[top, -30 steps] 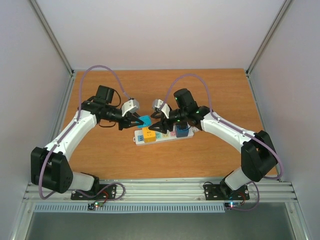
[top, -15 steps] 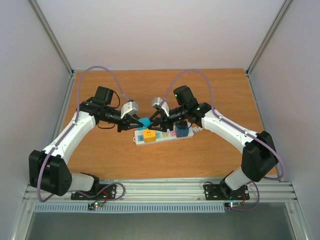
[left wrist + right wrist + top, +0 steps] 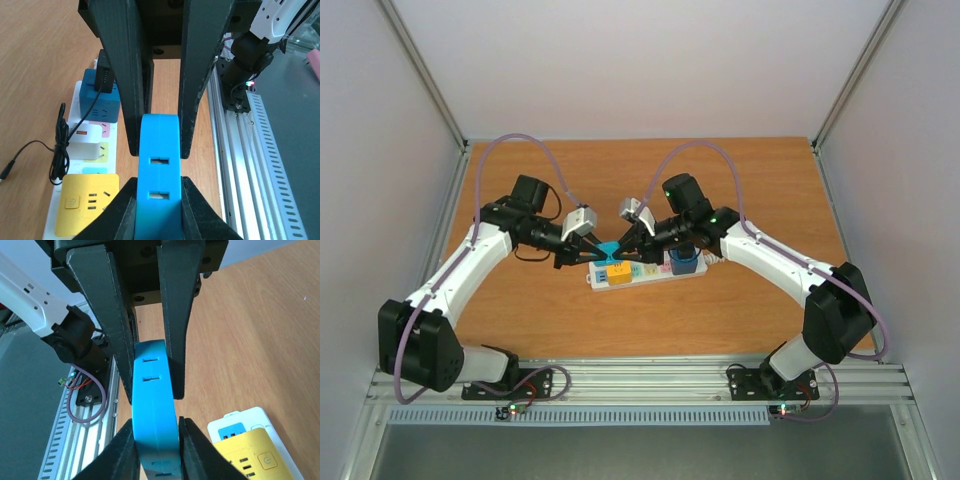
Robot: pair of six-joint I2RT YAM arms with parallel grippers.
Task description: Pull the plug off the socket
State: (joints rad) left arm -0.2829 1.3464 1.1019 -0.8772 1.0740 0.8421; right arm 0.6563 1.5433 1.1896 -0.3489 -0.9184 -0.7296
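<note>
**Inspector:** Blue plastic, rounded at one end, two slots in its face. Is that the plug point(image 3: 159, 150)? Where is it?

**Assessor:** Yes. It is raised off the table between the arms. The left gripper point(image 3: 157, 182) is clamped on one end and the right gripper point(image 3: 156, 422) on the other. Their fingers point at each other along the plug's long axis.

**Inspector:** And the socket point(image 3: 650, 277)?

**Assessor:** It lies flat on the table, below the plug and to one side, with its long axis running across the table. Both arms meet over its left end, so neither is nearer. A yellow adapter point(image 3: 617, 268) and a dark blue adapter point(image 3: 685, 262) sit in it. At the left end, beside the yellow adapter, one pale-blue outlet face point(image 3: 233, 430) shows bare.

**Inspector:** Finding?

**Assessor:** I judge the plug clear of the socket. Contact underneath cannot be confirmed.
</note>
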